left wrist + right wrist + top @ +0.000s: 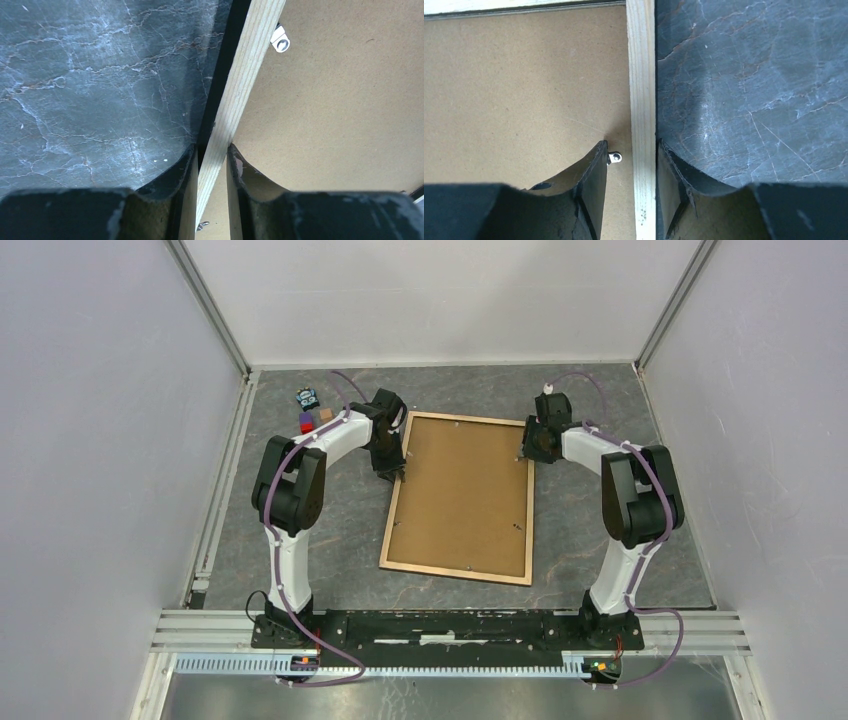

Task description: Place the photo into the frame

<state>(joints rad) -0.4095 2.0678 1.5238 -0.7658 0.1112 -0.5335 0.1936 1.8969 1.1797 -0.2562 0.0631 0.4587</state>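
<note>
The frame [391, 530] lies face down on the dark marble table, its light wood rails up. The brown backing board [462, 495] fills it. The photo is not in view. My left gripper [393, 472] straddles the frame's left rail [245, 75] near the far corner, its jaws closed against both sides of the rail [211, 150]. My right gripper [527, 453] straddles the right rail [640, 75] with its jaws apart [631, 145]. Its outer finger is at the rail's edge and its inner finger stands off over the board, beside a small metal clip [614, 158].
Small objects sit at the back left: a blue-black item [308, 398], a red and purple block [306, 423] and a brown block [326, 414]. White walls close in the table on three sides. Another metal clip [280, 40] lies on the board by the left rail.
</note>
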